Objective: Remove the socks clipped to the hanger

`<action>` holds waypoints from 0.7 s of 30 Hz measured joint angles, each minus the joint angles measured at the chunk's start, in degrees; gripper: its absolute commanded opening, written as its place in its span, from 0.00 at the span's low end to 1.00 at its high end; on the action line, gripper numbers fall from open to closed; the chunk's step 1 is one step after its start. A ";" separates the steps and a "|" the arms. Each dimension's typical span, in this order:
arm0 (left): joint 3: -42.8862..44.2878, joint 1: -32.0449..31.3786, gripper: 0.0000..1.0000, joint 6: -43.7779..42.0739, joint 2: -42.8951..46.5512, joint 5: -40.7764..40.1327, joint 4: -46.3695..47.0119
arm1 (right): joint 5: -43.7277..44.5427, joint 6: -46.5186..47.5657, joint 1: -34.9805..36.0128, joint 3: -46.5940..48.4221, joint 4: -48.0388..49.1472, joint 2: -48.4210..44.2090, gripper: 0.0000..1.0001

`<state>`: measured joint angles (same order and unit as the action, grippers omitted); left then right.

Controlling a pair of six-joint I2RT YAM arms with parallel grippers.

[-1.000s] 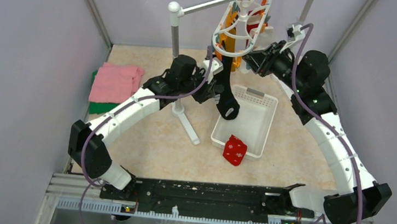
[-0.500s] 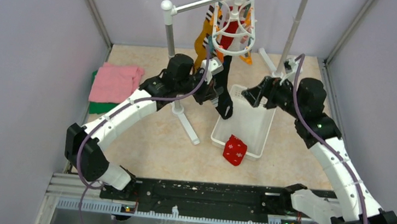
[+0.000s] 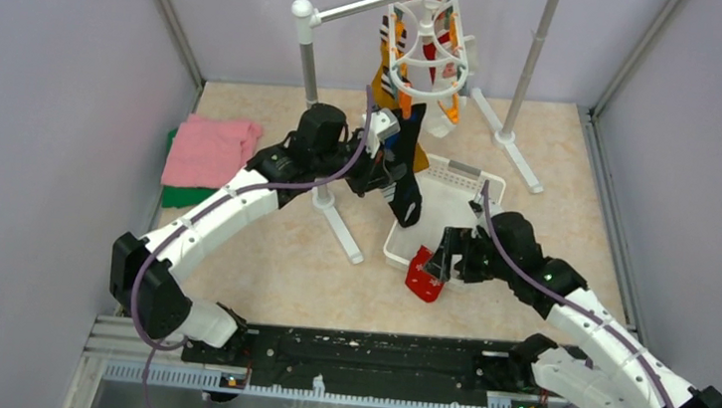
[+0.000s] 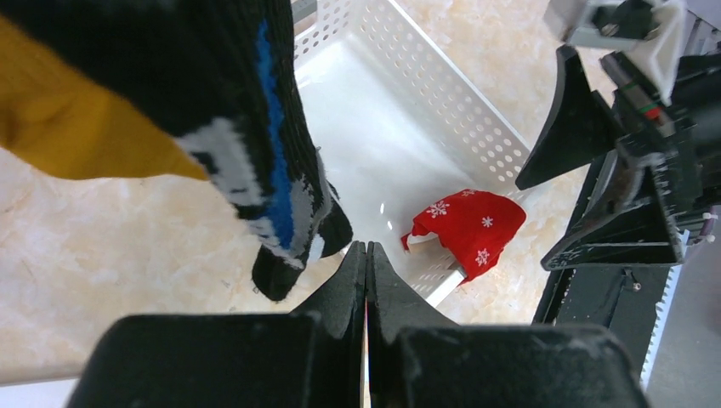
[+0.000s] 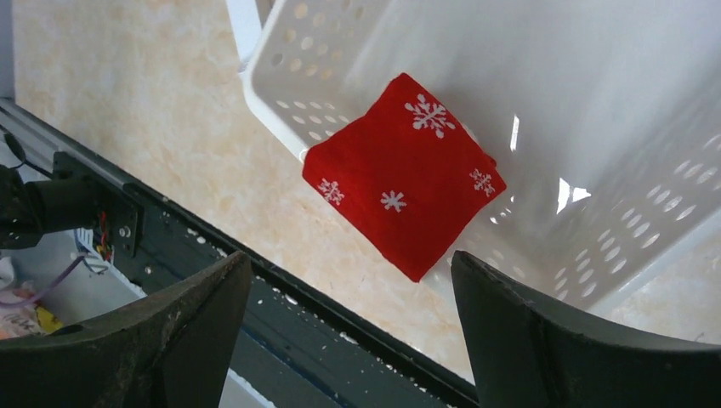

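High at the far centre, the white plastic oval drying hanger (image 3: pixel 430 41) hangs from a grey pole rack (image 3: pixel 303 8), a black sock with blue and white stripes (image 4: pixel 221 68) and a mustard-yellow sock (image 4: pixel 68 119) clipped beneath it. Left jaws are pressed shut just beside the black sock's toe, nothing visibly between them. Right jaws gape wide over a red snowflake-patterned sock (image 5: pixel 404 174) draped on the near rim of a white perforated basket (image 5: pixel 272 102). Light, limp fabric would likely stretch; pinching mid-sock and pulling down seems best.
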<state>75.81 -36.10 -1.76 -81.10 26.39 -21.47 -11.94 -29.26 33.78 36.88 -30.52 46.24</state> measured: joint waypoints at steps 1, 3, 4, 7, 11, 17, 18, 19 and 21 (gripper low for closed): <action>-0.11 0.00 0.00 0.13 0.00 0.02 -0.02 | 0.42 -0.57 0.48 -0.15 -0.28 0.72 0.86; -0.26 0.00 0.00 0.15 0.02 0.17 -0.04 | 1.44 -1.46 1.18 -0.15 -0.46 2.49 0.83; -0.31 0.00 0.00 0.15 0.02 0.24 -0.04 | 2.16 -1.99 1.42 -0.15 -0.46 3.50 0.82; -0.44 0.00 0.00 0.13 0.24 0.42 -0.02 | 3.87 -3.43 1.49 -0.17 -0.02 5.11 0.78; -0.98 0.00 0.00 0.11 1.05 0.85 -0.04 | 5.31 -6.16 1.46 -0.35 2.75 7.63 0.74; -1.16 0.00 0.00 -0.04 1.95 1.22 -0.07 | 4.87 -9.86 1.40 -0.52 6.51 15.69 0.57; -1.16 0.00 0.00 -0.07 2.08 1.27 -0.07 | 4.74 -10.01 1.40 -0.52 6.73 16.59 0.46; -1.18 0.00 0.00 -0.07 2.16 1.27 -0.04 | 4.09 -10.58 1.40 -0.50 7.19 17.38 0.32; -1.22 0.00 0.00 -0.07 2.32 1.29 -0.04 | 2.89 -11.50 1.25 -0.17 8.66 17.66 0.04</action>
<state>74.59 -36.10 -1.83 -78.78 27.68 -21.52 -9.06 -40.75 35.03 36.71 -21.87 63.90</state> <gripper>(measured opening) 0.006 0.380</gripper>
